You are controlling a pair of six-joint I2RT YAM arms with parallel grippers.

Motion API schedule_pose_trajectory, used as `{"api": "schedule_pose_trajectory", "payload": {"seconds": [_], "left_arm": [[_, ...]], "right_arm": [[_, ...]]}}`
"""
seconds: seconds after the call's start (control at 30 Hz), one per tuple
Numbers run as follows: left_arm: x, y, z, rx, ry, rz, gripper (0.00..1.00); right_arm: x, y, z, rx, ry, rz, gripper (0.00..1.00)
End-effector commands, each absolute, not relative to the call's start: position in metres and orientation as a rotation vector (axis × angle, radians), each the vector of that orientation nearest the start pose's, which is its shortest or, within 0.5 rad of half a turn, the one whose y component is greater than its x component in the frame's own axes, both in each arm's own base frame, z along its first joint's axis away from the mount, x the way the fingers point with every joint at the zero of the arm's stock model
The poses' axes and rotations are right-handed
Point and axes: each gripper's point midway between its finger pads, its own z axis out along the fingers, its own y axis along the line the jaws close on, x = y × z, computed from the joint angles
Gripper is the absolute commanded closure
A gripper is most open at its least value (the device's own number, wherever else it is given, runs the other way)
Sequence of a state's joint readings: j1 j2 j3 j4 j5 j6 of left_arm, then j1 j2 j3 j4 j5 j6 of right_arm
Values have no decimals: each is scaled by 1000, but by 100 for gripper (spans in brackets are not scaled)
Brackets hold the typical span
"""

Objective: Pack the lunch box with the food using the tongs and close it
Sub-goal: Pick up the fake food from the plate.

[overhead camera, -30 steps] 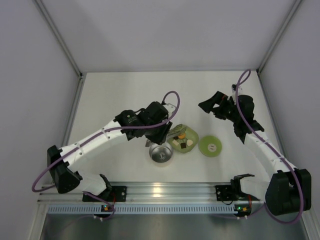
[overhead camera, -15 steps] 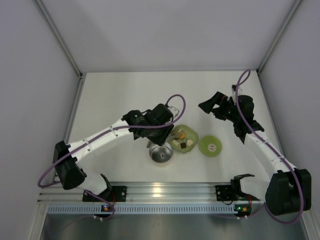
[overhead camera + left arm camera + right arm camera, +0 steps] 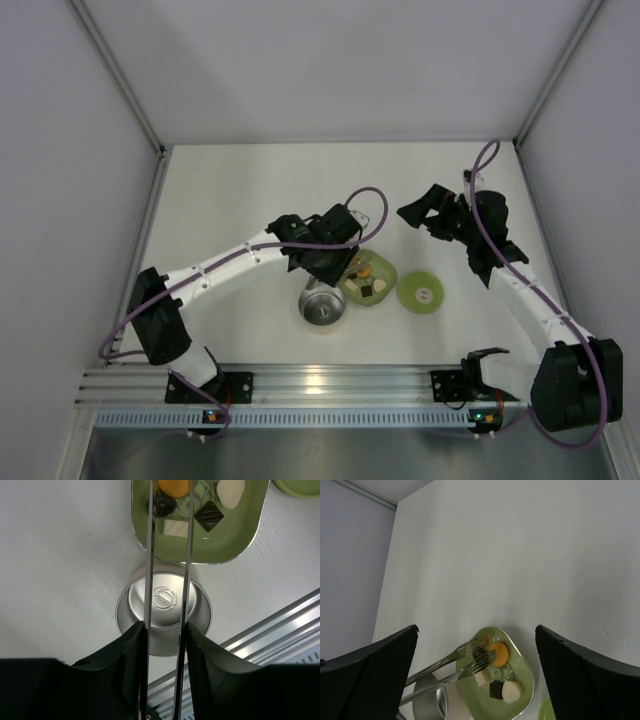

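Observation:
My left gripper is shut on the tongs, gripping their two slim arms from outside. The tongs reach over the steel lunch box, which stands with nothing in it, and their forked tips hover over the food in the pale green dish. The tips straddle a dark round piece next to the orange piece. A white block, a dark square and a whitish round piece lie beside them. The green lid lies right of the dish. My right gripper hangs open above the table, behind the dish.
An aluminium rail runs along the near table edge, just in front of the lunch box. Grey walls close off the left, right and far sides. A purple cable loops over the left wrist.
My left arm has swung right and forward, carrying the tongs' tips further over the dish. The right arm has not moved.

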State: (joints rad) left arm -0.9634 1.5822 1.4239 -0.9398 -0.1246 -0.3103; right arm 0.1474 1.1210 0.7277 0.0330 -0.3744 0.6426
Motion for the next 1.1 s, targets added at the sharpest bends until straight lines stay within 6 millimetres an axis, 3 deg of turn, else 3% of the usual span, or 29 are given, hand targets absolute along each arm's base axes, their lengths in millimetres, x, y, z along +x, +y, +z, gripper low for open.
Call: {"api": "schedule_pose_trajectory", "payload": {"seconds": [0.0, 0.47, 0.67, 1.07], "left_arm": [[228, -308, 176, 800, 2455, -302, 59], [246, -327, 158, 805, 2457, -266, 59], [255, -331, 160, 782, 2429, -253, 59], [288, -342, 156, 754, 2408, -223, 59]], "right_arm": [[337, 140, 213, 183, 1961, 857, 0], [338, 138, 211, 180, 1968, 837, 0], [339, 137, 212, 182, 1964, 831, 1], [345, 133, 211, 180, 1971, 791, 0]]}}
